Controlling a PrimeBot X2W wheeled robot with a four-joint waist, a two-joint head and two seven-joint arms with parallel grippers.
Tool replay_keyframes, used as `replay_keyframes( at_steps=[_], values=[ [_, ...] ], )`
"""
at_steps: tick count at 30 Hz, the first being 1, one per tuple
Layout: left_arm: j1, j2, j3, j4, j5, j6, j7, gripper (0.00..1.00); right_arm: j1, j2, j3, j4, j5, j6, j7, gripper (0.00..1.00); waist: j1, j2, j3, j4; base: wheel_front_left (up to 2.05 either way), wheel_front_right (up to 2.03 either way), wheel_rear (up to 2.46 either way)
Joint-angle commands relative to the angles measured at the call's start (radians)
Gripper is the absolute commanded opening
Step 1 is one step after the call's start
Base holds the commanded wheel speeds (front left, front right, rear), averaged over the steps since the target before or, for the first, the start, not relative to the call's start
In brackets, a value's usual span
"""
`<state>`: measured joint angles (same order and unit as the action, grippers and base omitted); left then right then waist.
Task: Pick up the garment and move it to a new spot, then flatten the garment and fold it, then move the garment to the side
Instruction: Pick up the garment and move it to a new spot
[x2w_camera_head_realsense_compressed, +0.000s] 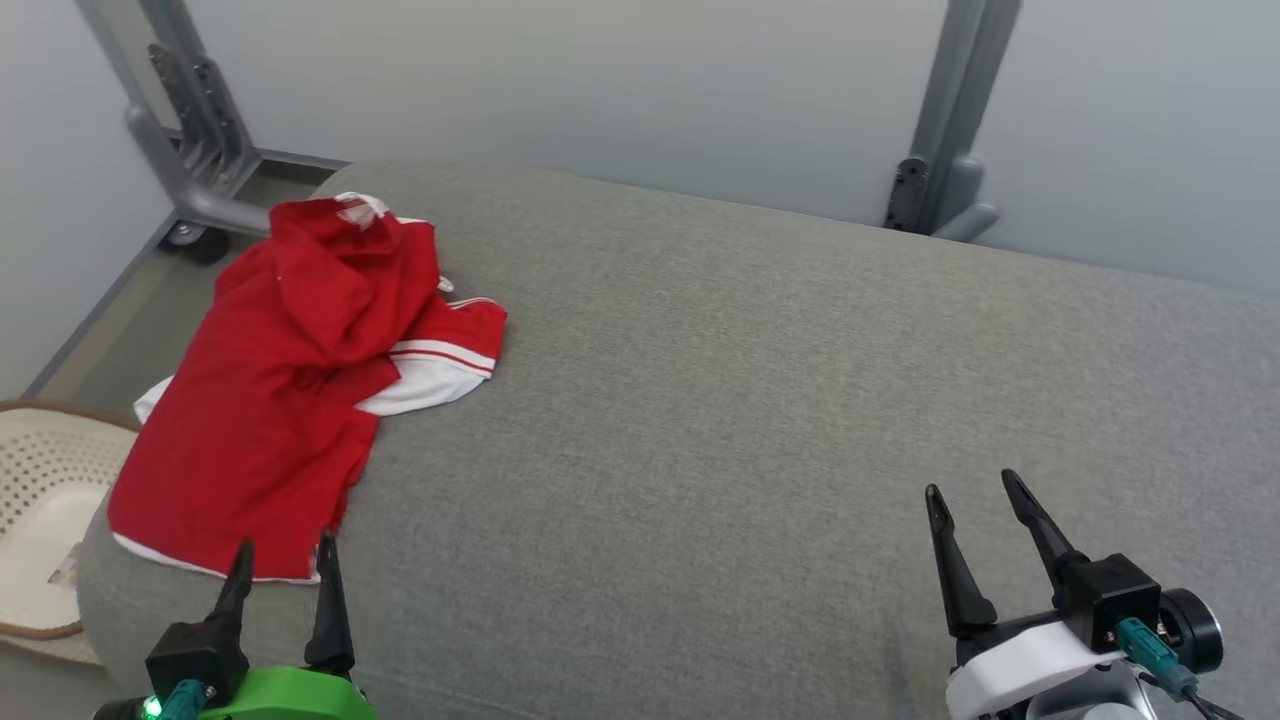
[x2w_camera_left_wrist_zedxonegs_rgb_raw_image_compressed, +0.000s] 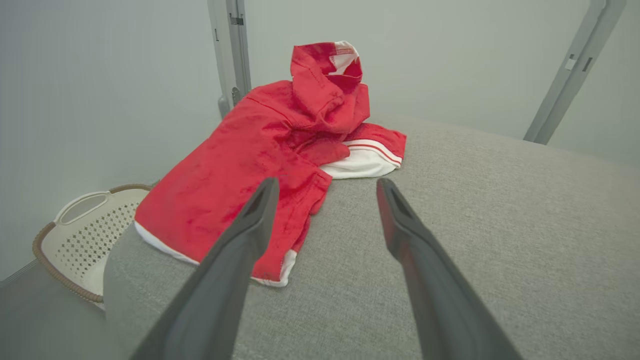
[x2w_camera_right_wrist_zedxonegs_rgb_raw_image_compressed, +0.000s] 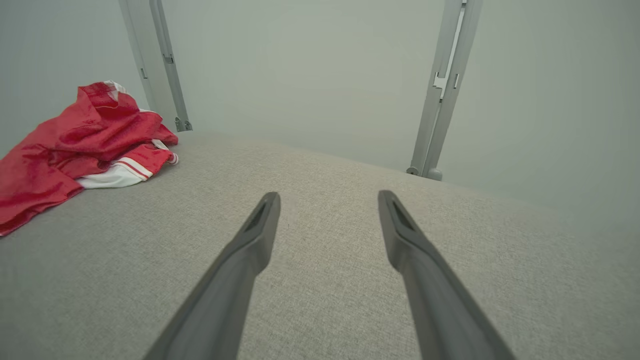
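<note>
One red garment (x2w_camera_head_realsense_compressed: 290, 390) crumpled, cushion (x2w_camera_head_realsense_compressed: 750, 400) left edge; pickup pending; left gripper (x2w_camera_head_realsense_compressed: 284, 545), right gripper (x2w_camera_head_realsense_compressed: 970, 483) wide, empty; next likely left reach, pinch.

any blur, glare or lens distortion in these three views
Head view: soft even light, no glare, the red garment sharp. Left wrist view: the left gripper looms large and slightly soft, and the garment's red looks blotchy. Right wrist view: the wide-angle lens splays the grey posts outward; no glare.

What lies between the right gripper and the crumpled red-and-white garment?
Bare grey fabric surface alone separates the right gripper from the crumpled red-and-white garment, in the head view.
</note>
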<state>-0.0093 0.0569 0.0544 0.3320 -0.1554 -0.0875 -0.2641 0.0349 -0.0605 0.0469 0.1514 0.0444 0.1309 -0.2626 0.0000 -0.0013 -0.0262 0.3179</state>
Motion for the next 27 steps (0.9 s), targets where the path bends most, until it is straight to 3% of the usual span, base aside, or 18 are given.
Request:
replay_keyframes(
  at_steps=[1,6,12,22,27],
  values=[
    [0.015,0.007,0.009,-0.007,-0.008,0.000,-0.001,1.00,-0.008,0.000,0.010,0.002,0.007,0.000,-0.003,1.00,0.0000,0.0013,-0.002,0.089,0.00,0.00,0.00],
    [0.010,0.005,0.019,-0.012,-0.010,-0.005,-0.001,1.00,-0.016,0.001,0.026,-0.002,0.010,0.000,-0.003,1.00,0.0000,0.0013,0.019,0.091,0.00,0.00,0.00],
    [-0.091,-0.003,-0.004,0.006,-0.051,-0.008,-0.001,1.00,-0.055,-0.041,0.038,-0.024,0.011,0.000,-0.003,1.00,0.0000,0.0013,0.146,0.053,0.00,0.00,0.00],
    [-0.486,-0.006,-0.036,0.148,-0.208,0.029,0.096,1.00,-0.193,-0.165,0.040,-0.083,0.018,0.000,-0.003,1.00,0.0000,0.0013,0.468,-0.036,0.00,0.00,0.00],
    [-0.659,0.017,-0.013,0.256,-0.235,0.050,0.166,1.00,-0.246,-0.190,0.037,-0.107,0.026,0.000,-0.003,1.00,0.0000,0.0013,0.572,-0.080,0.00,0.00,0.00]
  ],
)
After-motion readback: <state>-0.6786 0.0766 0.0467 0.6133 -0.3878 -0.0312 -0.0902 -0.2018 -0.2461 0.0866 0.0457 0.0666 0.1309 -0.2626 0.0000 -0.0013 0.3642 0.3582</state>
